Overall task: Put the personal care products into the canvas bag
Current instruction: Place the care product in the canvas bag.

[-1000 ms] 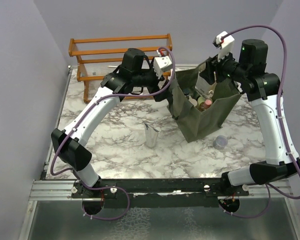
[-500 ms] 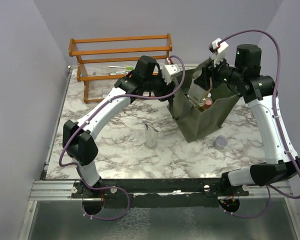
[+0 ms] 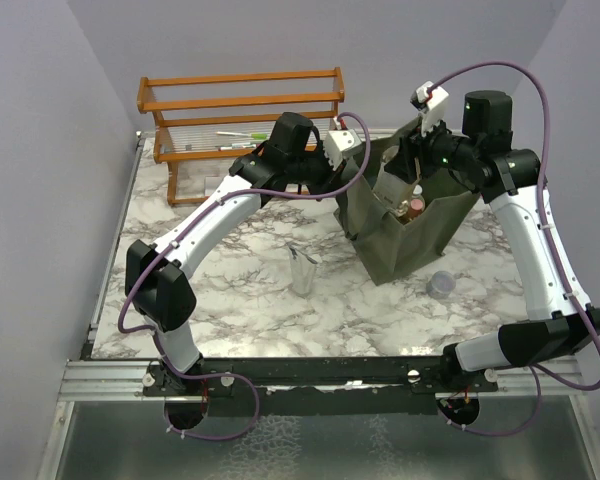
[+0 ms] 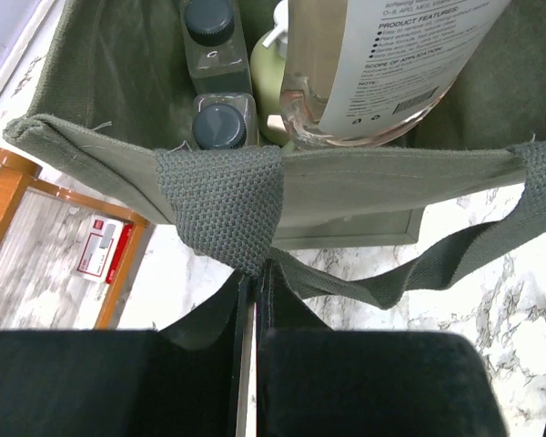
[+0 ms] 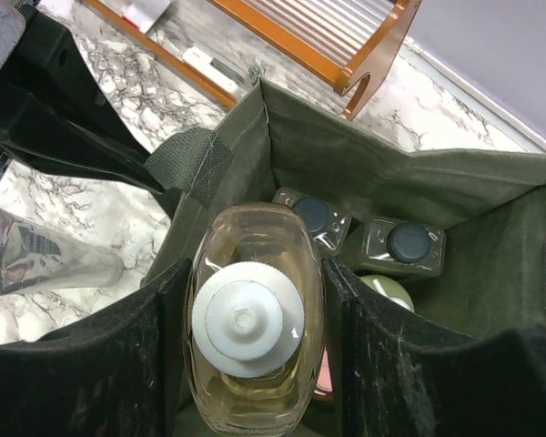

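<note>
The olive canvas bag (image 3: 412,238) stands open on the marble table. My left gripper (image 4: 256,278) is shut on the webbing patch at its near rim (image 4: 223,205). My right gripper (image 5: 253,328) is shut on a clear white-capped bottle (image 5: 251,300) of pale amber liquid, held upright over the bag's mouth, also seen in the left wrist view (image 4: 382,64). Inside the bag are two black-capped bottles (image 5: 312,215) (image 5: 409,242) and a pale green bottle (image 5: 387,289). A silver tube (image 3: 302,270) stands on the table left of the bag.
An orange wooden rack (image 3: 240,100) stands at the back left, with thin pens (image 3: 242,137) on its lower shelf. A small lavender jar (image 3: 441,284) sits on the table in front of the bag. A grey wall closes in the left side.
My left gripper moved right to the bag's rim and closed on it. The right arm has brought the clear bottle a little left, over the bag's opening.
</note>
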Controlling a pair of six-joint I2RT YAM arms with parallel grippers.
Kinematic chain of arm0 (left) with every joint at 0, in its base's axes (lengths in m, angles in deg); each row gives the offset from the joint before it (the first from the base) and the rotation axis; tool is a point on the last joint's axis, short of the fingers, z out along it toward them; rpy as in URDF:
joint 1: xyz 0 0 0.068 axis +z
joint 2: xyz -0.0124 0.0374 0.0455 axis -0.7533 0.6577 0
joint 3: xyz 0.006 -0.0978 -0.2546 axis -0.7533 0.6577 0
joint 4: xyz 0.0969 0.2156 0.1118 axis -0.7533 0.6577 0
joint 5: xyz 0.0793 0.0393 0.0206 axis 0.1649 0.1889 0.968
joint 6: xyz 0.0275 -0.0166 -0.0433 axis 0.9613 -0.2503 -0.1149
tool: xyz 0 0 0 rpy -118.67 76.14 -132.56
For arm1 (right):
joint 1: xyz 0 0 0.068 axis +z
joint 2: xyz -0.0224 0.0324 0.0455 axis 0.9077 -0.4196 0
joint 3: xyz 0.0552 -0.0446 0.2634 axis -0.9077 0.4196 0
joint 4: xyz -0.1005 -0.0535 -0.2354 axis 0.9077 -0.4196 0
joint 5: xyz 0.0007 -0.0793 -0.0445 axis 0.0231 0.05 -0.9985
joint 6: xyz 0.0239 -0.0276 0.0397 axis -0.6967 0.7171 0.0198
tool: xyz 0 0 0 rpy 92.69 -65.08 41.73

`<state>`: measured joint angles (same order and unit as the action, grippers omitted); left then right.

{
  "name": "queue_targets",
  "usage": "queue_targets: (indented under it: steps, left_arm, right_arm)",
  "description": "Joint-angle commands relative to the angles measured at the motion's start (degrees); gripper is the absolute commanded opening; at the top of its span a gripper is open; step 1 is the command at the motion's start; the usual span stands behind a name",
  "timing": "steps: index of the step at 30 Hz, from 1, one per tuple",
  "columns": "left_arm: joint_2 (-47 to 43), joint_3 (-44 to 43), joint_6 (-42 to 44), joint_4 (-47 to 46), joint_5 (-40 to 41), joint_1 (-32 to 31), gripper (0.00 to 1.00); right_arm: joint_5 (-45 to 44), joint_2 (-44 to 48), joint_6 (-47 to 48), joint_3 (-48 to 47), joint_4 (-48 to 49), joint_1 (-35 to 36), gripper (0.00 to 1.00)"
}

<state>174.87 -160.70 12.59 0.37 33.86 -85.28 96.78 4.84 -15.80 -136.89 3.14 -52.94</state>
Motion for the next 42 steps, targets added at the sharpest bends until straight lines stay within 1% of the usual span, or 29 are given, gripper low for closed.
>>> queue_targets:
  steps: [1, 8, 9, 12, 14, 17, 18, 19, 23, 27, 32, 37, 42]
  left_arm:
    - [-1.39, -2.00, 0.33, 0.64, 1.27, -0.34, 0.00]
    - [-1.30, -4.43, 0.49, 1.67, 2.52, -0.33, 0.00]
    - [-1.22, -4.75, 0.72, 1.83, 2.37, -0.31, 0.07]
    - [-1.14, -6.32, 2.21, 3.21, 1.70, -0.31, 0.31]
    - [-1.33, -7.92, 3.47, 4.41, 1.71, -0.34, 0.42]
    - [-1.71, -10.83, 4.98, 6.38, 1.75, -0.34, 0.65]
    - [-1.93, -11.88, 5.43, 7.11, 1.28, -0.38, 0.71]
    - [-2.00, -12.93, 6.02, 8.05, 0.49, -0.48, 0.73]
    - [-1.56, -16.48, 9.34, 11.78, -2.05, -2.81, 0.75]
    - [-0.28, -18.48, 10.86, 14.31, -3.47, -7.10, 0.75]
    - [2.21, -21.62, 9.73, 15.33, -3.79, -12.69, 0.75]
    - [4.60, -21.98, 6.93, 13.09, 0.53, -18.10, 0.75]
    - [7.12, -21.52, 5.54, 9.24, 5.26, -20.43, 0.75]
  right_arm:
    - [-1.40, 1.31, 2.02, -5.54, 5.71, -0.42, 0.01]
    - [-3.55, 0.35, 2.70, -12.29, 3.73, -0.93, 0.01]
    - [-3.95, 0.29, 2.63, -12.96, 3.55, -1.04, 0.01]
    - [-5.88, 0.20, 2.54, -14.66, 2.96, -1.63, 0.01]
    - [-7.26, 0.16, 2.54, -15.66, 2.53, -2.25, 0.01]
    - [-8.92, 0.43, 2.62, -16.23, 2.44, -3.23, 0.01]
    - [-9.20, 0.62, 2.62, -16.34, 2.38, -3.55, 0.01]
    - [-9.39, 0.75, 2.62, -16.35, 2.27, -3.81, 0.01]
    - [-9.38, 1.49, 2.46, -15.06, 2.29, -5.19, 0.01]
    - [-9.21, 1.89, 2.10, -13.55, 2.39, -6.71, 0.01]
    - [-7.97, 2.67, 2.71, -12.81, 0.58, -7.74, 0.01]
    - [-7.55, 5.04, 3.49, -10.32, -0.11, -8.32, 0.01]
    - [-5.48, 6.75, 3.26, -8.66, -1.32, -10.00, 0.01]
